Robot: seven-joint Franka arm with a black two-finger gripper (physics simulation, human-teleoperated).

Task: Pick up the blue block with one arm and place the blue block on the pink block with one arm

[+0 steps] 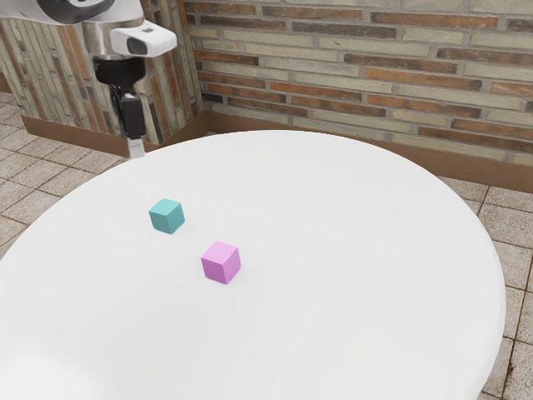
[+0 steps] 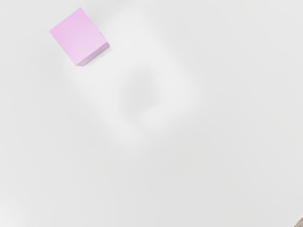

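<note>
The gripper point(image 1: 135, 150) hangs at the exterior view's upper left, over the far left rim of the table point(image 1: 350, 275). It is a black body narrowing to a pale tip. It is seen edge-on, so whether it is parted or closed cannot be told. The arm above it is cut off by the frame.

The table is round, white and smooth, with a faint sheen. The blue block point(image 1: 166, 216), a small matte cube that reads closer to teal, rests on the tabletop well apart from the gripper. It lies nearer than the gripper and to its right. The pink block point(image 1: 221, 262), a matte cube of like build, sits nearer again and to the right of the blue one, close but not touching. Behind the table stand a rough brick wall point(image 1: 358, 67) and a tiled floor point(image 1: 42, 167).

The wrist view shows the pink block point(image 2: 78, 35) from above, with one lit top face and a thin shaded side. It rests on plain white tabletop point(image 2: 213, 156) beside a soft grey shadow point(image 2: 142, 94) with blurred edges.
</note>
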